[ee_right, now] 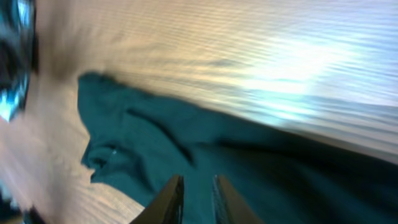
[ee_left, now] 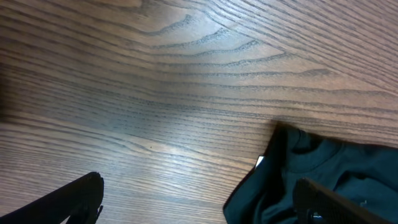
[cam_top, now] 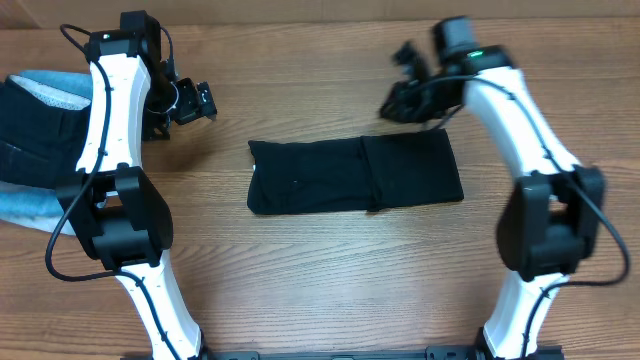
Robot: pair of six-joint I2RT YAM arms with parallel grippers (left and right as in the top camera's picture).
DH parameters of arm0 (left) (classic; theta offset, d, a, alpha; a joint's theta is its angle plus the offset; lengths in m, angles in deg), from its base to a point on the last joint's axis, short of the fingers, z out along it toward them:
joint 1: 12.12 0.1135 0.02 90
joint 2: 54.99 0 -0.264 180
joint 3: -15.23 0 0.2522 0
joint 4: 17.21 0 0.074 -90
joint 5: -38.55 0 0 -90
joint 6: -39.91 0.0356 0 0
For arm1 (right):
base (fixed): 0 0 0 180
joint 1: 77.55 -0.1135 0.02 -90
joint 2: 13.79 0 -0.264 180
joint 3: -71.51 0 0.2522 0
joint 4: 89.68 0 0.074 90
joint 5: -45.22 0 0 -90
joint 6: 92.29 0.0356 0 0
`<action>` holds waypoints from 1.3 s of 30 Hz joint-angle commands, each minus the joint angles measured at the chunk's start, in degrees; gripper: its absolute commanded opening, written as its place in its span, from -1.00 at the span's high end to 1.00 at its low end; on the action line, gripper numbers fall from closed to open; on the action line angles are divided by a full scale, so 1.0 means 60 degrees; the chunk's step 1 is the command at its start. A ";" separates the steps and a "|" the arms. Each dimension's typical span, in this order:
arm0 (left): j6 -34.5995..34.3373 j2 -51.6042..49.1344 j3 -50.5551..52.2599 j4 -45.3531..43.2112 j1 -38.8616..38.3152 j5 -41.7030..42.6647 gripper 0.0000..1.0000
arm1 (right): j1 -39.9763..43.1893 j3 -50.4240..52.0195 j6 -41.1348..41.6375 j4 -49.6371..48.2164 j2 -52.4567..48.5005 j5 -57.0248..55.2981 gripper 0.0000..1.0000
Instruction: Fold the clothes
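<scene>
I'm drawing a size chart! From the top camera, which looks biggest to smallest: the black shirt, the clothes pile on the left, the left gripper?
1. black shirt and clothes pile: look alike, since the left arm and picture edge hide part of the pile.
2. left gripper: clearly smallest.

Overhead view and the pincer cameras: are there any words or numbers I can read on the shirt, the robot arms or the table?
There are no words or numbers that can be read in any view.
The white neck tag on the black T-shirt is too small to read, and no print can be made out on it.
The right wrist view is blurred, and nothing in it is legible.
</scene>
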 commanded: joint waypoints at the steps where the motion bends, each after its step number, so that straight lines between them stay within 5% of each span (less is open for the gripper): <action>1: -0.0022 0.0022 0.0033 -0.0055 0.0051 -0.0124 -1.00 | 0.1665 -0.0313 -0.0641 0.1180 0.0612 -0.0605 0.28; 5: 0.0350 0.0022 0.0033 -0.0113 -0.0087 0.0736 -1.00 | 0.3235 0.0419 -0.1996 0.2324 0.0517 -0.1104 -0.09; 13: 0.0594 0.0022 0.0033 -0.0470 -0.0663 0.0605 -1.00 | 0.4003 0.3512 -0.2579 0.0579 0.0510 -0.1027 0.12; 16: 0.0747 0.0022 0.0033 -0.0466 -0.0663 0.0601 -1.00 | 0.4003 0.4302 -0.3891 0.0004 0.0510 0.0849 0.11; 21: 0.0743 0.0018 0.0051 -0.0466 -0.0667 0.0605 -1.00 | 0.4000 0.5610 -0.4025 -0.1621 0.0506 0.1519 -0.54; 24: 0.0739 0.0018 0.0051 -0.0474 -0.0663 0.0605 -1.00 | 0.3993 0.6196 -0.4029 -0.2517 0.0506 0.2455 -0.72; 27: 0.0736 0.0018 0.0051 -0.0474 -0.0667 0.0605 -1.00 | 0.3916 0.6437 -0.4033 -0.2947 0.0506 0.3377 -0.72; 31: 0.0739 0.0018 0.0051 -0.0426 -0.0667 0.0605 -1.00 | 0.3858 0.6437 -0.4029 -0.3326 0.0506 0.3519 -0.36; 39: 0.0739 0.0018 0.0051 -0.0408 -0.0663 0.0597 -1.00 | 0.3668 0.6437 -0.4033 -0.3672 0.0506 0.4586 -0.15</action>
